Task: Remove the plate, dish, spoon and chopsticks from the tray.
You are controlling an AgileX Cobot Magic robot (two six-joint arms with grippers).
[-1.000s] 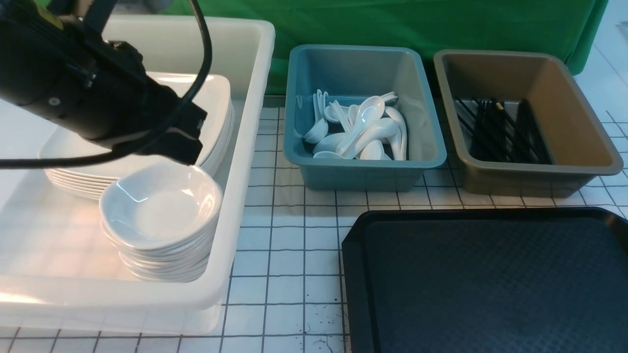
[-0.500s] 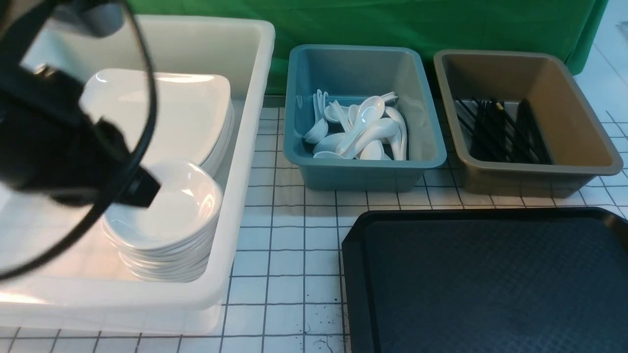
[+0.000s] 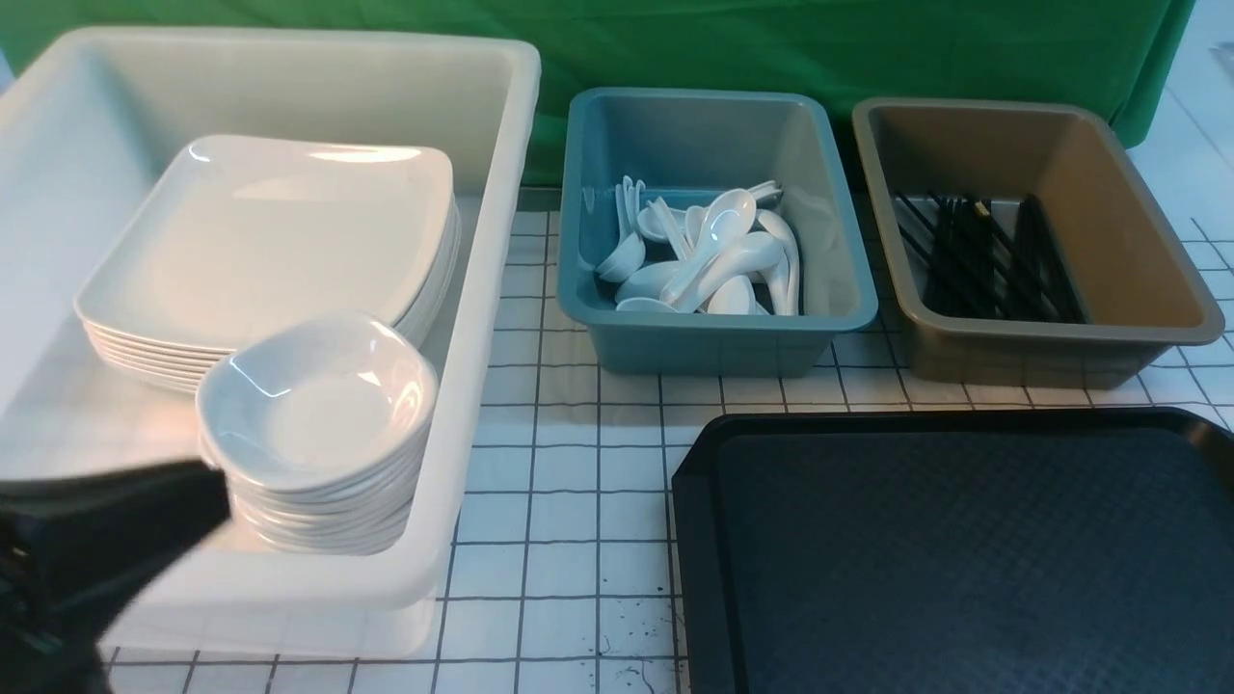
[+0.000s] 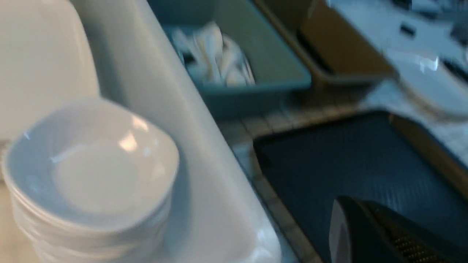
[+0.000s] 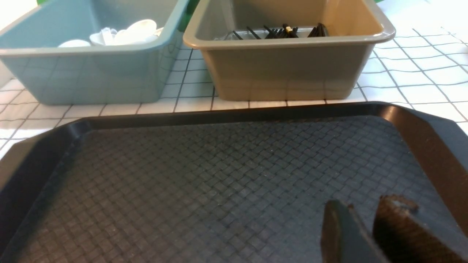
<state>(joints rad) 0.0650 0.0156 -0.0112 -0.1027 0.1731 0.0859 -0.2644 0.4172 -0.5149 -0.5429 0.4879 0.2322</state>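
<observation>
The black tray (image 3: 964, 559) lies bare at the front right, nothing on it. A plate (image 3: 270, 231) tops a stack of several plates in the white tub (image 3: 482, 289). A dish (image 3: 318, 405) tops a pile of dishes in front of it. Several spoons (image 3: 713, 255) lie in the blue tub and black chopsticks (image 3: 983, 255) in the brown tub. My left gripper (image 3: 217, 492) is high at the front left by the white tub's near wall, shut and holding nothing. My right gripper (image 5: 365, 208) hovers over the tray (image 5: 219, 175), slightly open and holding nothing.
The blue tub (image 3: 713, 342) and the brown tub (image 3: 1060, 352) stand side by side behind the tray on the checked tablecloth. The white tub fills the left side. A green backdrop closes the far edge.
My left arm has drawn back from above the white tub to the front left corner. The plates now show in full, and the dishes all but the pile's lower left edge.
</observation>
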